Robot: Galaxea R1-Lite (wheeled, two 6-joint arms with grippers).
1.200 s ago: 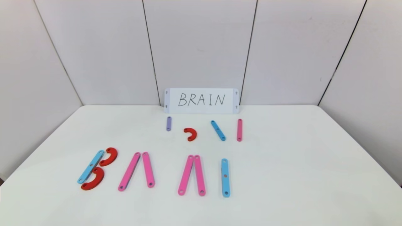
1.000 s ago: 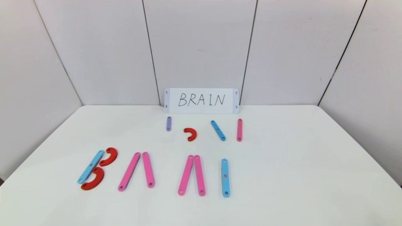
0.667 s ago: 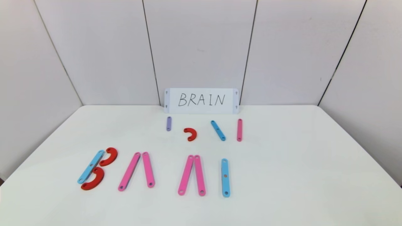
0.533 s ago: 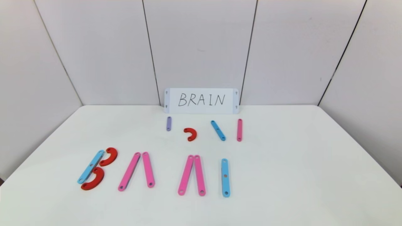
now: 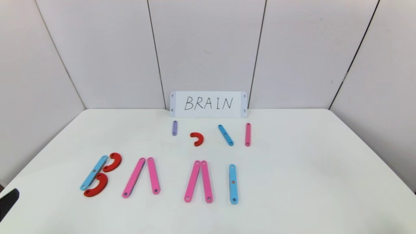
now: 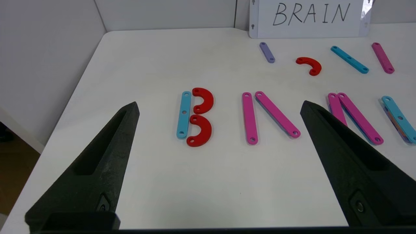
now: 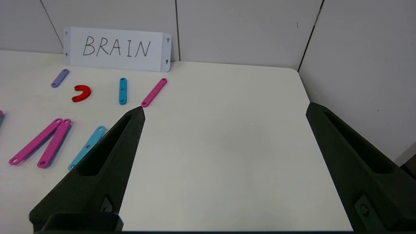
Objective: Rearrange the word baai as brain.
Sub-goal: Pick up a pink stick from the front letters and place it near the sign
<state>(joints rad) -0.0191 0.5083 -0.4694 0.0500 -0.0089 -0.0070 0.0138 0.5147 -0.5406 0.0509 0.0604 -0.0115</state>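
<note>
Flat holed plastic pieces spell the word baai (image 5: 159, 177) along the near part of the white worktop (image 5: 292, 182), with both hands spread and holding nothing.

The B is a blue strip (image 5: 94, 172) touching two red arcs (image 5: 112, 162); each A is a pair of long pink strips (image 5: 141, 177) meeting at the far end, and a single blue strip (image 5: 233, 184) makes the I. Farther back lie spare pieces: a short purple strip (image 5: 174, 128), a small red arc (image 5: 197, 138), a blue strip (image 5: 225, 135) and a pink strip (image 5: 248, 134), just before a white card (image 5: 208, 104) handwritten BRAIN. The left hand (image 6: 219, 107) hovers near the worktop's near left edge, short of the B. The right hand (image 7: 224, 109) hangs over the bare right side, the letters well off to its left. Pale panelled walls (image 5: 208, 48) enclose the worktop.
</note>
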